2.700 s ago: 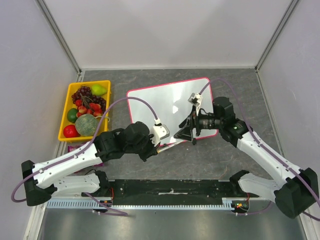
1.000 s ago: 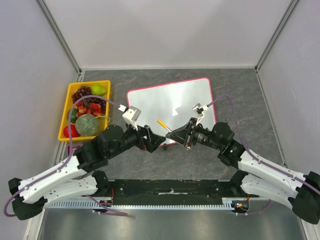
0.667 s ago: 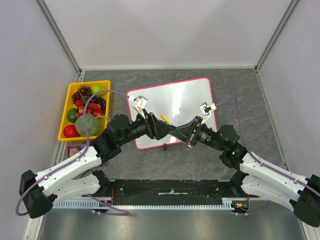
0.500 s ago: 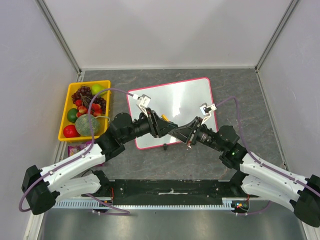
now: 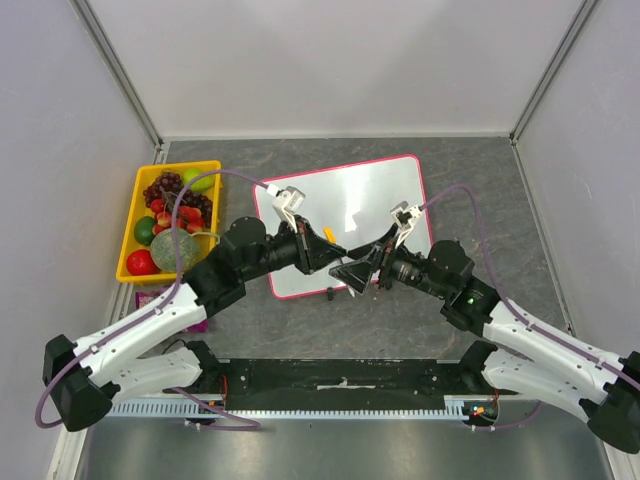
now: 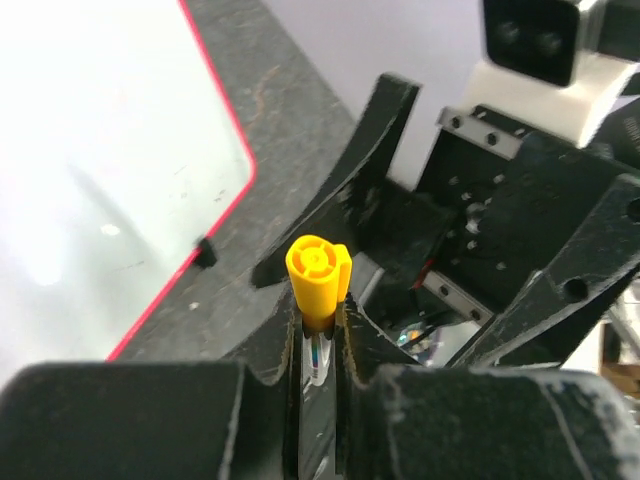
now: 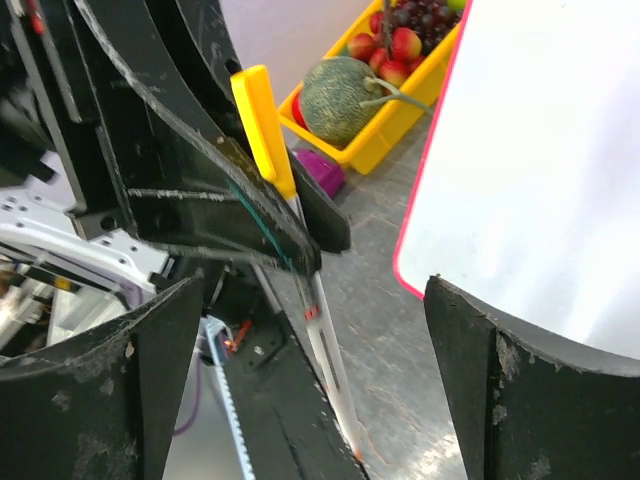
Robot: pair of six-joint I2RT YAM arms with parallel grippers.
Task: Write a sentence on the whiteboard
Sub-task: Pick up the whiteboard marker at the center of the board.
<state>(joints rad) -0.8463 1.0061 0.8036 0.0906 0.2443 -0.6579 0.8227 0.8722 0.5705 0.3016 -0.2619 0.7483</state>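
With left gripper (image 6: 320, 335) clamped on the marker (image 6: 318, 278), poised it over the whiteboard's (image 5: 350, 200) 6 o'clock edge, likely for writing. Held right gripper (image 7: 310, 300) wide open, empty, at 4 o'clock.

One whiteboard (image 5: 350, 195), one marker (image 6: 318, 272), one fruit tray (image 5: 170, 166)

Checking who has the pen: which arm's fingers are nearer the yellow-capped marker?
Left. The left fingers are shut on the marker; the right fingers stand open either side of it, not touching.
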